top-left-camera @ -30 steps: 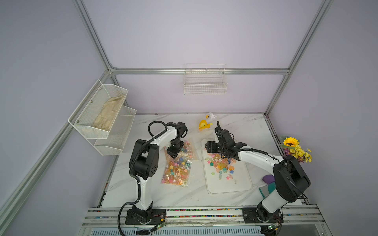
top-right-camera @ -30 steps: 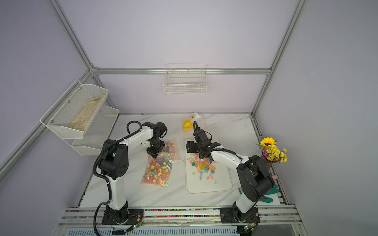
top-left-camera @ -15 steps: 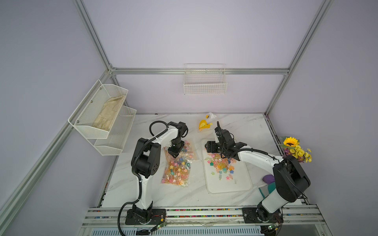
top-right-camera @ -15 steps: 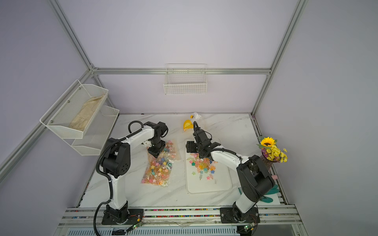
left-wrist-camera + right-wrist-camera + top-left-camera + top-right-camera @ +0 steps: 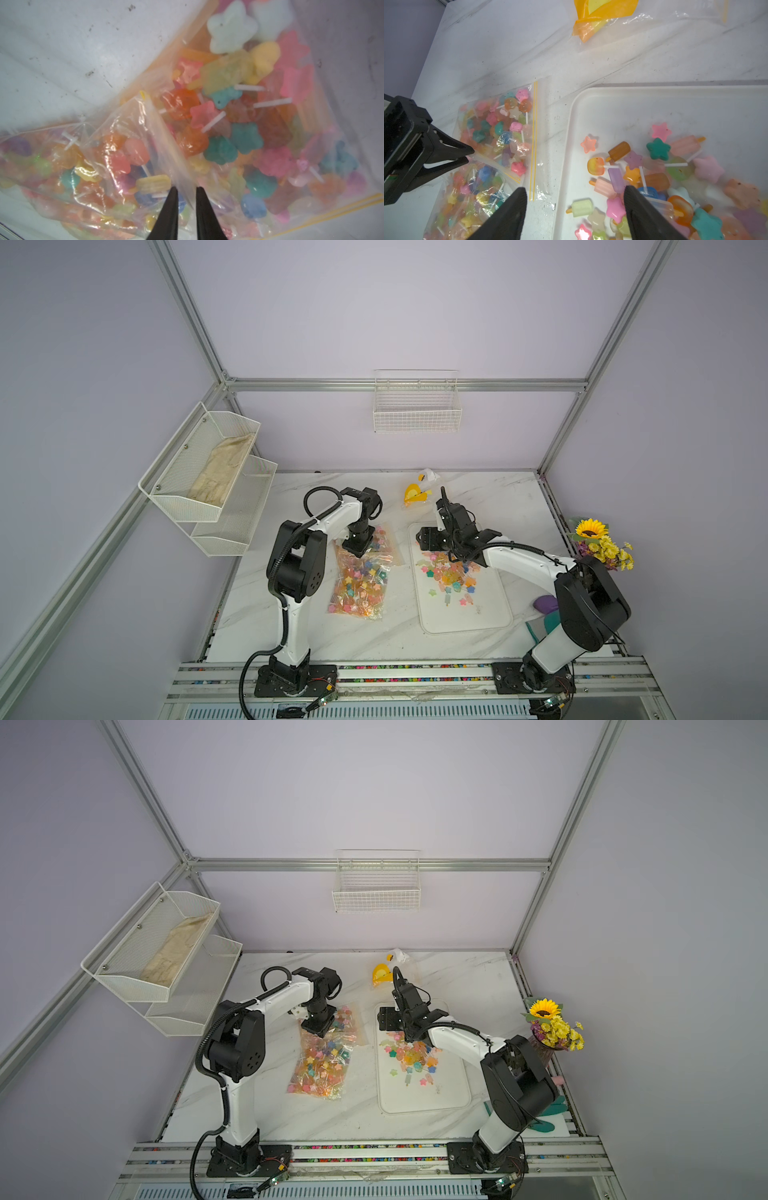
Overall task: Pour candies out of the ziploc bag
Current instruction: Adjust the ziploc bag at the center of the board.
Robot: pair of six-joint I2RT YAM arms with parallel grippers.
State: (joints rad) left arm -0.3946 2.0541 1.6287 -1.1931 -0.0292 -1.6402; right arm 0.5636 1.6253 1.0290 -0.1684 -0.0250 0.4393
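Note:
The clear ziploc bag (image 5: pixel 360 572) lies flat on the marble table, left of a white tray (image 5: pixel 478 614), and is full of coloured candies (image 5: pixel 245 137). My left gripper (image 5: pixel 185 188) points down at the bag's far half. It is shut on a raised fold of the bag's plastic (image 5: pixel 158 128). More candies (image 5: pixel 451 576) lie loose in a heap on the tray's far half. My right gripper (image 5: pixel 575 194) is open and empty, hanging low over the tray's left rim (image 5: pixel 571 124), between bag and heap. The bag's yellow zip line (image 5: pixel 534 135) faces the tray.
A yellow thing in a clear bag (image 5: pixel 415 494) lies at the back of the table. A sunflower bouquet (image 5: pixel 598 545) stands at the right edge, with purple and teal objects (image 5: pixel 546 605) near the right arm's base. White mesh shelves (image 5: pixel 208 472) and a wire basket (image 5: pixel 417 406) hang on the walls.
My left gripper's fingers have closed onto a fold of the bag's plastic. The right arm and the tray's candies have not moved.

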